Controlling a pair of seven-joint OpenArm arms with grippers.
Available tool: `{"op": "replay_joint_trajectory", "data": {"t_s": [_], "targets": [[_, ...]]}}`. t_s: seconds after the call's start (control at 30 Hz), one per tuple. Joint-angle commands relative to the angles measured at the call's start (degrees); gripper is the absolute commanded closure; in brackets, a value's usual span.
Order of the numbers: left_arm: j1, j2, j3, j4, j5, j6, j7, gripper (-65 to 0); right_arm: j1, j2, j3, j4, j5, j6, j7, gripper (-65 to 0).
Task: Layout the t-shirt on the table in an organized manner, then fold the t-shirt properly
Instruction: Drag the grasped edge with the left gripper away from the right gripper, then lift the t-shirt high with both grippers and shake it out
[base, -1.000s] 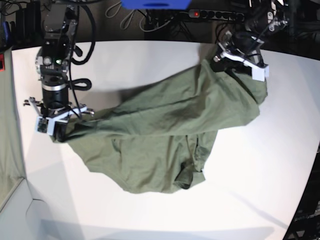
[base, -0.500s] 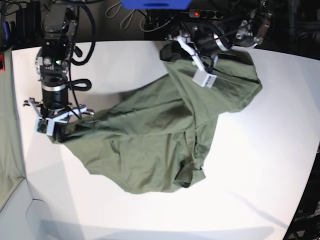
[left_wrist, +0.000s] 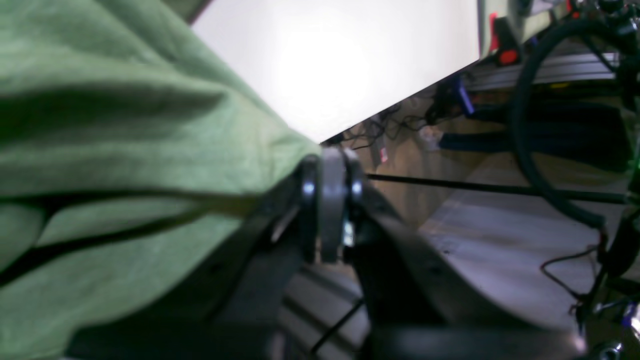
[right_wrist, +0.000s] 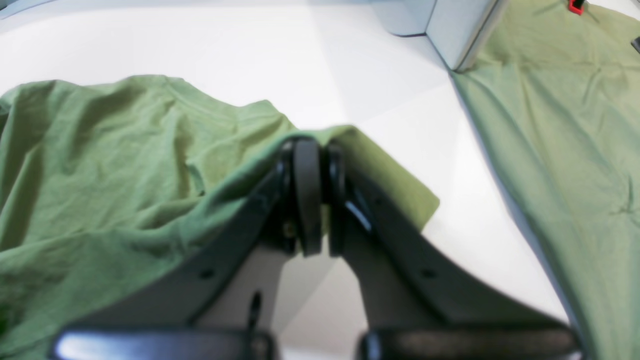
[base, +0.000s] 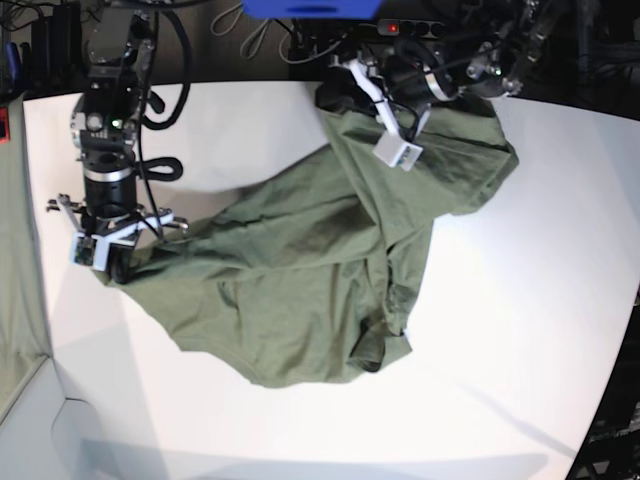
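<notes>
Right now the shirt (base: 320, 270) is spread in a crumpled heap across the middle of the table (base: 520, 330), and it is held at two ends. The right gripper (base: 108, 262) is clenched on a bit of cloth at the near left end, which is shown clearly in the right wrist view, where the shirt (right_wrist: 125, 165) is pinched between the closed jaws of the right gripper (right_wrist: 310, 195). The left gripper (base: 345, 95) is clenched on the far end, close to the table's back edge, and in its own view green cloth (left_wrist: 125, 150) is seen bunched against the left gripper (left_wrist: 327, 200). The shirt is judged to be soft, light and floppy, so it is likely to sag and wrinkle wherever it is not held. It is best taken by a hem or a shoulder seam, where the cloth is thicker. The long line of the shirt is stretched at a slant, from the near left up to the far right. A folded lump is seen near the front, by the middle. The neck and label cannot be made out.
</notes>
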Motion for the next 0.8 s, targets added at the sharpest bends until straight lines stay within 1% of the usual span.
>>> {"op": "replay_joint_trajectory", "data": {"t_s": [0.0, 0.07, 0.13, 0.27, 0.37, 0.43, 0.53, 0.6, 0.77], "targets": [[0.0, -0.4, -0.4, 1.1, -1.2, -0.1, -0.2, -0.1, 0.7, 0.2, 0.2, 1.0, 0.0, -0.1, 1.7, 0.0], [-0.1, -1.9, -1.3, 1.1, -1.7, -0.1, -0.8, -0.1, 0.6, 0.2, 0.2, 1.0, 0.0, -0.1, 1.7, 0.0], [-0.3, -2.3, -4.3, 1.2, -1.8, -0.1, -0.8, -0.1, 0.7, 0.4, 0.2, 1.0, 0.0, -0.1, 1.7, 0.0], [-1.6, -1.0, -15.9, 1.1, -1.9, -0.2, -0.4, -0.1, 1.5, 0.5, -0.1, 1.1, 0.0, -0.1, 1.7, 0.0], [-6.1, 0.2, -21.9, 0.7, -1.9, -0.2, -0.2, -0.1, 4.0, 0.5, -0.2, 1.0, -0.1, -0.1, 1.6, 0.0], [-10.5, 0.4, -25.0, 0.6, -1.9, -0.2, -0.2, -0.1, 5.5, 0.5, -0.3, 1.0, -0.1, -0.1, 1.6, 0.0], [-16.6, 0.4, -27.5, -0.1, -1.9, -0.2, -0.2, -0.1, 8.8, 0.5, -0.3, 1.0, -0.1, -0.1, 1.3, 0.0], [-21.5, -0.1, -27.7, -2.6, -1.8, -0.2, -0.2, -0.1, 11.6, 0.4, -0.3, 1.1, -0.1, -0.1, -1.2, 0.0], [-32.9, 0.3, -28.1, -12.4, -1.9, -0.3, -0.7, -0.1, 20.7, 0.7, -0.2, 1.0, -0.2, -0.1, -8.5, 0.0]]}}
